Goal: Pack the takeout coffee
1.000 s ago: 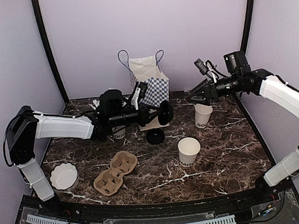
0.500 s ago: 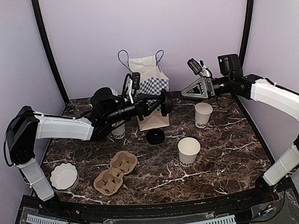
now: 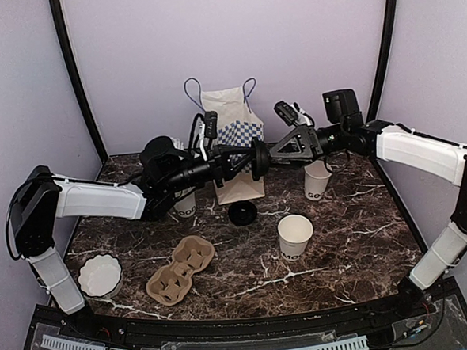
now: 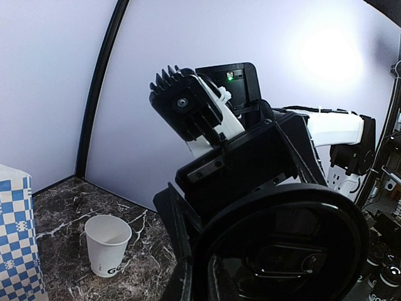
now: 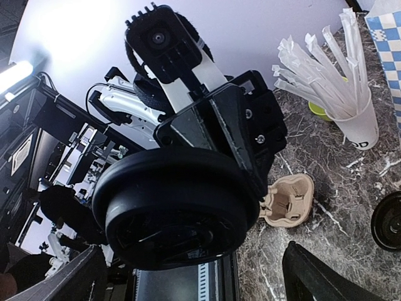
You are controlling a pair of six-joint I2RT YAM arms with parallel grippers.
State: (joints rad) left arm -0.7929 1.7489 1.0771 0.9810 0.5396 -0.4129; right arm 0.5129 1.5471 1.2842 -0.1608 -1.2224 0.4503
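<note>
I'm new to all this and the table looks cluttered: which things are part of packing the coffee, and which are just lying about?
Job in hand: far white cup, near white cup, black lid held aloft, loose black lid.
Lying about for now: cup of straws, brown carrier, checked paper bag, white fluted dish.

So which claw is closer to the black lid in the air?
Left: the left claw grips the black lid; the right claw hangs open facing it, not gripping.
</note>
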